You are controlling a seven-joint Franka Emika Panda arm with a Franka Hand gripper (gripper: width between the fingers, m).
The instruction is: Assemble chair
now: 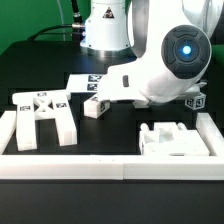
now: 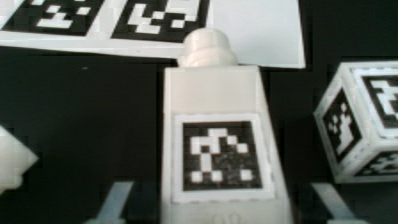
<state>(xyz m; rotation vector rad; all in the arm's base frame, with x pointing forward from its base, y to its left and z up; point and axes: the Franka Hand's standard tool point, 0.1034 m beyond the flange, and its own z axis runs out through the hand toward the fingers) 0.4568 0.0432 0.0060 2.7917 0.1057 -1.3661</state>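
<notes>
Looming over the black tabletop [image 1: 110,130], the white arm [image 1: 165,60] filled the middle and the exterior view's right. The chair [image 1: 45,104] lay unassembled, in loose white parts inside the low border wall [image 1: 100,166]. Its leg frame [image 1: 40,120] lay flat toward the tabletop's near corner on the exterior view's left. A blocky part [image 1: 165,140] sat toward the near corner on the exterior view's right. A small piece [image 1: 95,107] rested just beside the marker board [image 1: 85,82], under the arm's forward end. A small cube [image 1: 195,100] showed by the edge on the exterior view's right.

From the wrist view, a long bar [image 2: 217,130] lay flat with a tag on its upper face. Its rounded peg [image 2: 210,45] pointed at the marker board's edge. The hand [image 2: 222,205] was partly closed, with one of its fingers [image 2: 116,200] on each side of the bar. The bar was pinched between them. A tagged block [image 2: 365,120] stood just beside the bar, apart from it. Part of another white piece [image 2: 15,160] showed on the bar's other side.
</notes>
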